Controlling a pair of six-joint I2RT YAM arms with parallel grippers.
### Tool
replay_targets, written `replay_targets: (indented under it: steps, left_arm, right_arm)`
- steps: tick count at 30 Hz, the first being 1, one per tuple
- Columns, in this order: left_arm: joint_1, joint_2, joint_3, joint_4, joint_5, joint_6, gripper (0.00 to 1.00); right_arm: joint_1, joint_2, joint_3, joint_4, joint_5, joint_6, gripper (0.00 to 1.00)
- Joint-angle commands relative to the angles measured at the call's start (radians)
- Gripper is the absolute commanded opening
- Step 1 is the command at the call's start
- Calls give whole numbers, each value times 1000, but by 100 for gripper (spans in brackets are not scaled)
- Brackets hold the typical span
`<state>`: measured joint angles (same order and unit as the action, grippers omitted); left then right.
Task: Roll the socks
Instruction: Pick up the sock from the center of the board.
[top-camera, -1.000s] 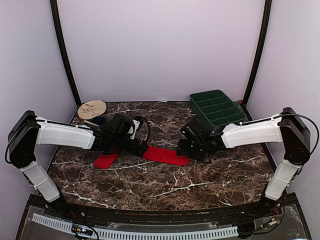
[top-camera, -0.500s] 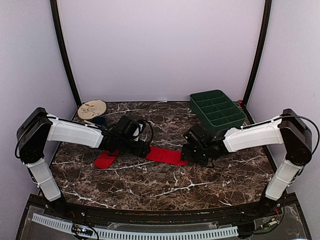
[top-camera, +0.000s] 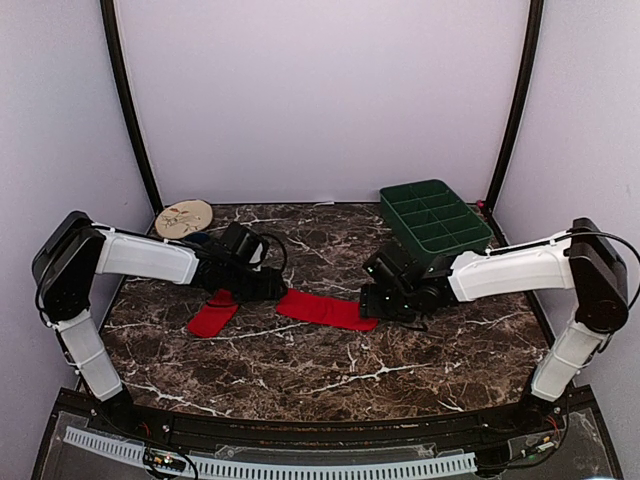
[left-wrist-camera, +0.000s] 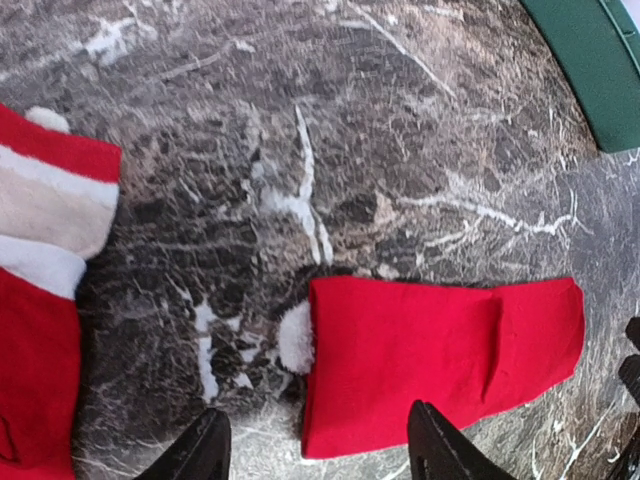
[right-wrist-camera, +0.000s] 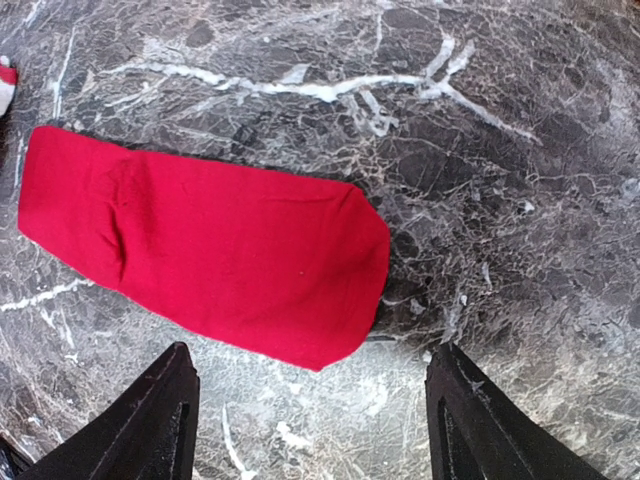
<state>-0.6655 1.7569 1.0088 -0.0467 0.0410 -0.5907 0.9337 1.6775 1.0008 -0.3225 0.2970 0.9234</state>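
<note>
A plain red sock (top-camera: 326, 309) lies flat in the middle of the marble table. In the left wrist view its left end (left-wrist-camera: 430, 365) has a small white tuft (left-wrist-camera: 296, 338) beside it. My left gripper (top-camera: 270, 288) hovers open at that end (left-wrist-camera: 315, 455), holding nothing. My right gripper (top-camera: 374, 302) stands open over the sock's rounded right end (right-wrist-camera: 210, 255), its fingers apart (right-wrist-camera: 315, 425) and not touching the fabric. The second sock (top-camera: 212, 317), red with a white-and-pink cuff (left-wrist-camera: 45, 215), lies flat to the left, partly under my left arm.
A green compartment tray (top-camera: 435, 218) stands at the back right, its corner visible from the left wrist (left-wrist-camera: 590, 60). A round wooden disc (top-camera: 184, 217) sits at the back left corner. Purple walls close in the table on three sides.
My left gripper has come down at the plain sock's left end and its jaws have narrowed. The right gripper shifted only slightly. The sock still lies flat.
</note>
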Motion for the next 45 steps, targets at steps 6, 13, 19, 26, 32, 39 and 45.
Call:
replay_targets:
  steps: [6, 13, 19, 26, 32, 39, 45]
  left_arm:
    - [-7, 57, 10, -64, 78, -30, 55]
    - [-8, 65, 19, -81, 63, -31, 49]
    - [-12, 80, 27, -80, 89, -31, 36]
    - [-53, 108, 77, -137, 74, 12, 35]
    - [-66, 141, 125, -198, 44, 39, 23]
    - [-68, 141, 128, -216, -2, 43, 9]
    - [-83, 125, 146, -220, -62, 76, 0]
  right_arm:
    - [20, -73, -5, 4, 42, -24, 72]
    - [24, -75, 0, 13, 42, -33, 72]
    - [24, -74, 12, 3, 48, -44, 72]
    - [24, -66, 13, 6, 48, -49, 72]
    - [24, -57, 19, 7, 48, -51, 72]
    - [24, -56, 19, 4, 51, -55, 72]
    - [24, -39, 35, 2, 50, -64, 72]
